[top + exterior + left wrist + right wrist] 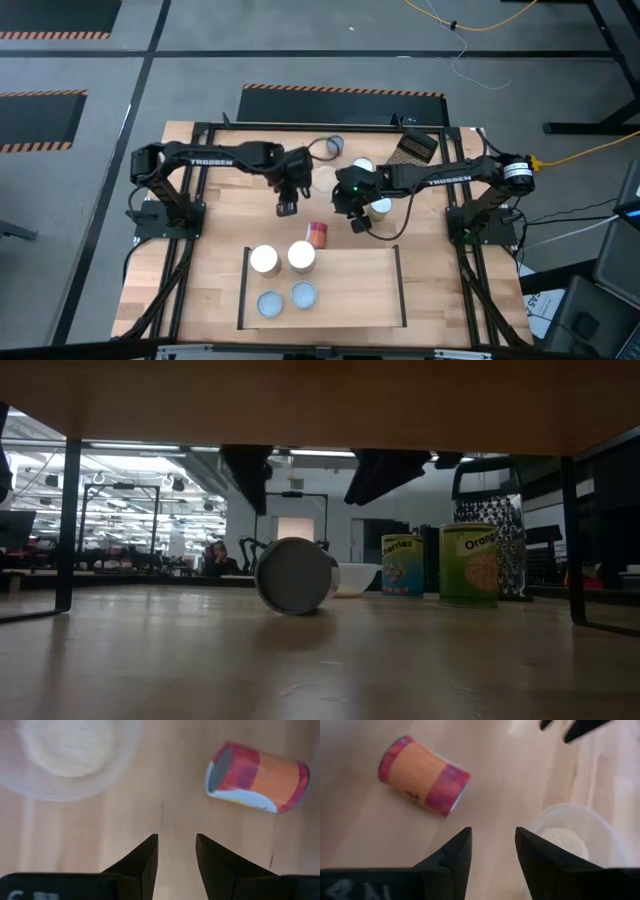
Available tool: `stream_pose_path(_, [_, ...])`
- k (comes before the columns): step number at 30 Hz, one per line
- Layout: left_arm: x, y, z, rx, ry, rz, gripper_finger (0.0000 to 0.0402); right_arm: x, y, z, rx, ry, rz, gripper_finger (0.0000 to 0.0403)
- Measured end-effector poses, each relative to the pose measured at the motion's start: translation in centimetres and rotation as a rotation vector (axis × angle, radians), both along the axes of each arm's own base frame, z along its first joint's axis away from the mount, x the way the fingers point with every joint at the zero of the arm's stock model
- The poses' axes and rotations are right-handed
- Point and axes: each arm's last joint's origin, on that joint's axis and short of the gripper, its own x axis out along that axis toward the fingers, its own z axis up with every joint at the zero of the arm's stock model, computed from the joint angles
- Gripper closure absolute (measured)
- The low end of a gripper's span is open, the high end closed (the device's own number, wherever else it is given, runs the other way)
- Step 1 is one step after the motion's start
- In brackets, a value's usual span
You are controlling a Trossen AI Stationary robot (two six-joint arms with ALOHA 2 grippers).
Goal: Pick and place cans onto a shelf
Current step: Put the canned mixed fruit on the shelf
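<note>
An orange can with red bands lies on its side on the table, just beyond the shelf; the low view shows its round end. My left gripper hangs open above the table, left of this can. My right gripper hangs open to the right of the can. Several cans stand upright on the shelf's left half, two white-topped and two pale-blue-topped. Two more cans stand upright at the far right.
A clear bowl of beige grains sits between the two grippers on the far side. A dark grater lies at the back right, a small blue-grey can or cup at the back middle. The shelf's right half is bare board.
</note>
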Motion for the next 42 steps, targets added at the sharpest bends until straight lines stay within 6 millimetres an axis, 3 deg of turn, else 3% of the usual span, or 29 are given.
stream_pose_path(4, [-0.1,-0.8,-1.8,-0.033,-0.017,-0.033,0.0276,0.1,0.2,-0.7,0.072,0.011,0.056,0.0247])
stream_pose_path(11, [0.0,-1.9,-3.3,-0.05,-0.05,-0.076,0.0276,1.0,0.8,-2.5,0.141,0.038,0.116,0.0247])
stream_pose_path(22, [0.1,-3.7,-3.5,-0.052,-0.045,-0.133,0.0276,1.9,2.7,-5.0,0.165,0.093,0.182,0.0247])
stream_pose_path(31, [0.5,-5.1,-3.5,-0.048,-0.071,-0.179,0.0276,2.3,3.7,-5.3,0.16,0.062,0.21,0.0247])
stream_pose_path(42, [0.9,-5.4,-3.3,-0.04,-0.114,-0.187,0.0276,2.7,3.7,-5.0,0.157,0.016,0.212,0.0247])
